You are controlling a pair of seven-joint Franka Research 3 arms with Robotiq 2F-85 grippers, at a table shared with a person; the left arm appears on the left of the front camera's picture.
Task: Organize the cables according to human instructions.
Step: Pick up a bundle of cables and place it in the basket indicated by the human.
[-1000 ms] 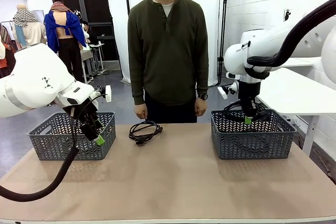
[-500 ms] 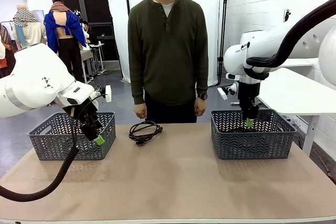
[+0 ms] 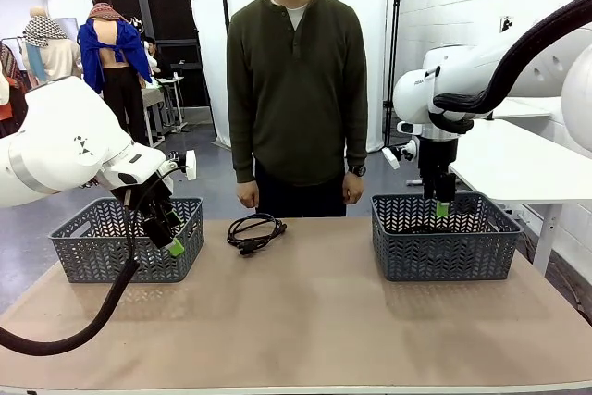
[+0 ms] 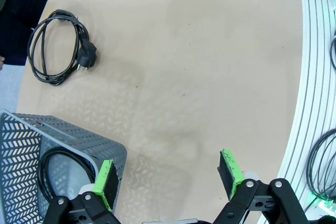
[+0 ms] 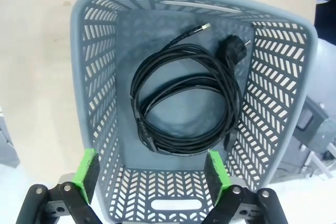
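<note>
Cables (image 3: 255,231) lie in three places. Over the right basket (image 3: 444,252) the right gripper (image 3: 441,207) hangs with its jaws spread wide and empty. Its wrist view looks straight down between the green pads (image 5: 86,174) at a coiled cable (image 5: 184,103) lying flat on the basket floor, its plug toward a far corner, well below the fingers and touching neither. From the front, that cable is just a dark trace behind the basket's mesh wall. The left gripper (image 3: 174,245) hovers just in front of the left basket (image 3: 92,247), tilted downward, jaws likewise apart with nothing between them. Its wrist view puts one pad (image 4: 105,182) above the basket's near corner and shows, inside, a second cable (image 4: 50,174) looped against the wall; the front view gives just mesh there. Farther out, a third cable (image 4: 58,48) lies coiled on the table (image 3: 305,321) between the baskets, near the far edge, right before the person (image 3: 296,90), whose hands hang at the sides. The left wrist view makes its plug (image 4: 88,56) plain.
</note>
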